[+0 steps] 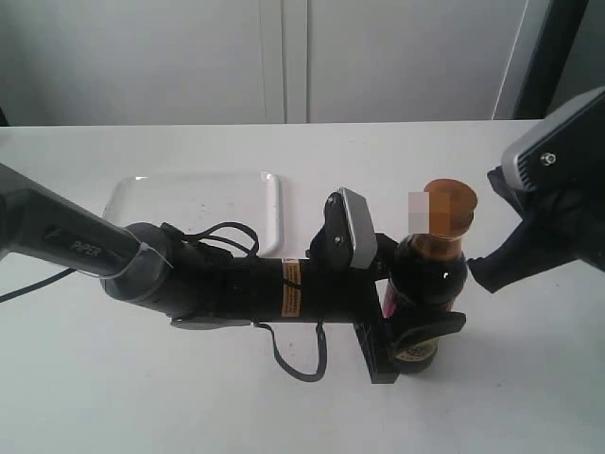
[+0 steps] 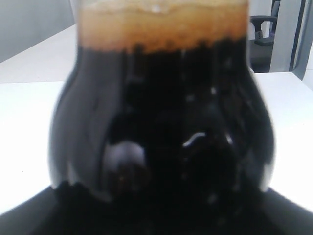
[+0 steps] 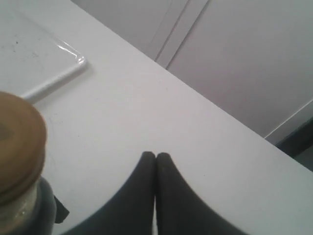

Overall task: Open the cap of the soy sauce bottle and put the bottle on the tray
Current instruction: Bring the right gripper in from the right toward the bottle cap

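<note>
Left fingers (image 1: 430, 329) grasp the upright dark glass soy sauce bottle (image 1: 430, 270).
Right fingers (image 3: 144, 196) sit pressed together, empty, near its golden-brown cap (image 1: 450, 203).

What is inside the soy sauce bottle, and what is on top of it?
Dark liquid fills the soy sauce bottle, with brownish foam near the neck. A golden-brown cap sits closed on top. The left gripper covers the bottle's lower part.
</note>
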Motion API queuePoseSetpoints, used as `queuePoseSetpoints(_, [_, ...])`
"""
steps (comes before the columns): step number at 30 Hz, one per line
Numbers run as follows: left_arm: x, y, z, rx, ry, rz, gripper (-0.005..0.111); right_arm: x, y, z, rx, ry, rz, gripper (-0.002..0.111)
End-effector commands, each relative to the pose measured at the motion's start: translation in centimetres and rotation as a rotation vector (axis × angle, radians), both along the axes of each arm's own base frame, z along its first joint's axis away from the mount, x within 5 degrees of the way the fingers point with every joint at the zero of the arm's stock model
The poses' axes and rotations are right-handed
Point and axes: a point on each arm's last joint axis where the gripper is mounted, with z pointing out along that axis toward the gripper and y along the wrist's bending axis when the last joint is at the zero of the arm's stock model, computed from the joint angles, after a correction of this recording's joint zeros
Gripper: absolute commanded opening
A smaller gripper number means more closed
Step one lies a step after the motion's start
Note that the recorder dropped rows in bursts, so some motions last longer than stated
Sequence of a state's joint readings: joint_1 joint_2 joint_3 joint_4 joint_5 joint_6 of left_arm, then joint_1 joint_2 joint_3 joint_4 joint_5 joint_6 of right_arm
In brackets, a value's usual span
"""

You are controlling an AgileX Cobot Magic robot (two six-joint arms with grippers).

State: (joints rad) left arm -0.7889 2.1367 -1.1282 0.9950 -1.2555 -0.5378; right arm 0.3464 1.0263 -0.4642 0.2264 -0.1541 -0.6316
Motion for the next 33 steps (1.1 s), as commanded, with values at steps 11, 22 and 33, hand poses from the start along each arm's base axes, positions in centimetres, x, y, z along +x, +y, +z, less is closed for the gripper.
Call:
queuePoseSetpoints(11, [-0.3, 0.1, -0.8, 0.054, 0.026, -0.011, 0.000, -1.5, 1.2, -0.7, -0.134, -0.164, 0.077, 0.000])
queuePoseSetpoints(22, [-0.3, 0.1, -0.8, 0.053, 0.032, -0.007, 0.000, -1.6, 1.4, -0.4, -0.320, -0.256, 0.106, 0.000])
queuePoseSetpoints(33, [-0.3, 0.1, -0.8, 0.053, 0.031, -0.008, 0.000, -1.8, 1.7, -0.7, -0.253, -0.210, 0.092, 0.000])
